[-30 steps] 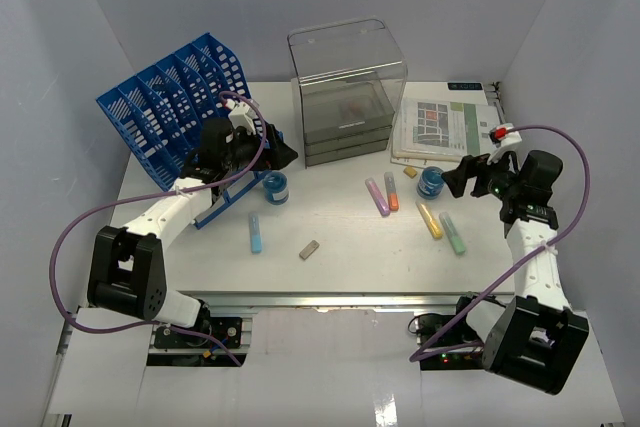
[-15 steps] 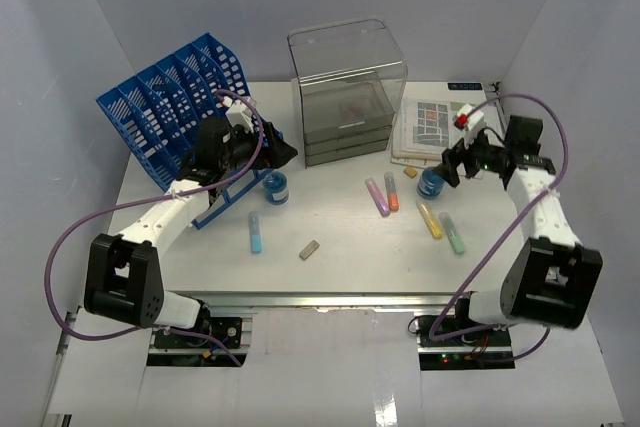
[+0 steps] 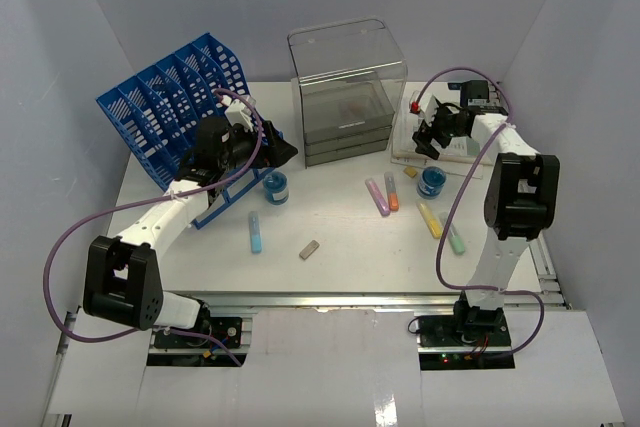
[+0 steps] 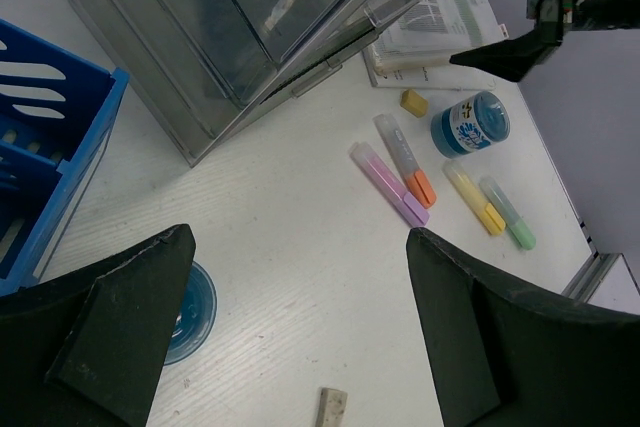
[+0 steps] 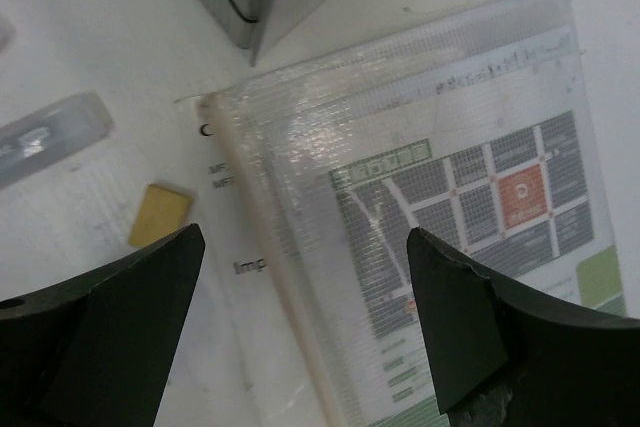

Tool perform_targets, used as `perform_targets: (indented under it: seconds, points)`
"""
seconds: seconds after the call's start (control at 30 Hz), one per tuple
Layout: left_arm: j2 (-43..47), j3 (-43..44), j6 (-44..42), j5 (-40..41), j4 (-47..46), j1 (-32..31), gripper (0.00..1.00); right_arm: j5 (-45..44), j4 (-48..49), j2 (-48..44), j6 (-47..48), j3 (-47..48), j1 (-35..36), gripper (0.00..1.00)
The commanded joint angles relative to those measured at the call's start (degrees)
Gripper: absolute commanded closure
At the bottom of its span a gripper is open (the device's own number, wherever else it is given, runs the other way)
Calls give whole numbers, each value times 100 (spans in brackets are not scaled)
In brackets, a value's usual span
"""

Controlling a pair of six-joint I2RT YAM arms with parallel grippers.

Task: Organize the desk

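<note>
The white desk (image 3: pixel 330 232) holds loose items. My left gripper (image 3: pixel 285 154) is open and empty above a blue round tub (image 3: pixel 275 187), beside the blue file rack (image 3: pixel 170 107). In the left wrist view the gripper (image 4: pixel 300 237) hangs over bare desk, with the tub (image 4: pixel 190 312) by its left finger. My right gripper (image 3: pixel 425 137) is open and empty over a stack of printed sheets in a clear sleeve (image 3: pixel 445 127). In the right wrist view the gripper (image 5: pixel 305 237) straddles the sleeve's left edge (image 5: pixel 450 187), with a yellow eraser (image 5: pixel 160 214) beside it.
A clear drawer box (image 3: pixel 345 87) stands at the back centre. A second blue tub (image 3: pixel 433 182), purple (image 3: pixel 377 197), orange (image 3: pixel 391 191), yellow (image 3: pixel 429 220), green (image 3: pixel 452 232) and blue (image 3: pixel 255 231) markers and a grey eraser (image 3: pixel 309 249) lie on the desk.
My right arm has swung from the right side of the desk up and to the left, ending over the printed sheets. The left arm has barely moved.
</note>
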State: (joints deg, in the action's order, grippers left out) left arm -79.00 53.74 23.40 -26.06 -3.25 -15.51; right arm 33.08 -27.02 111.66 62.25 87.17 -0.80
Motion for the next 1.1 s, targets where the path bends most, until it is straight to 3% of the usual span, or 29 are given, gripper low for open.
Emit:
perform_targets:
  seconds: [0.0,0.23,0.47,0.67,0.77,1.07]
  points:
    - [210,190,-20,-21,-53,-14,2,-213,-215,553,506,798,18,13]
    - [193,181,-37,5,-45,-9,2,-312,-211,897,834,739,72,14]
    - [178,190,-8,-35,-53,-8,2,-193,-322,728,1330,247,72,4]
    - [172,181,-11,-38,-53,-12,2,-448,34,861,1048,210,263,7]
    - [150,174,-11,-30,-53,-12,2,-456,168,944,855,314,264,14]
    - [124,172,12,-63,-69,-14,2,-438,-439,1328,1036,539,265,51]
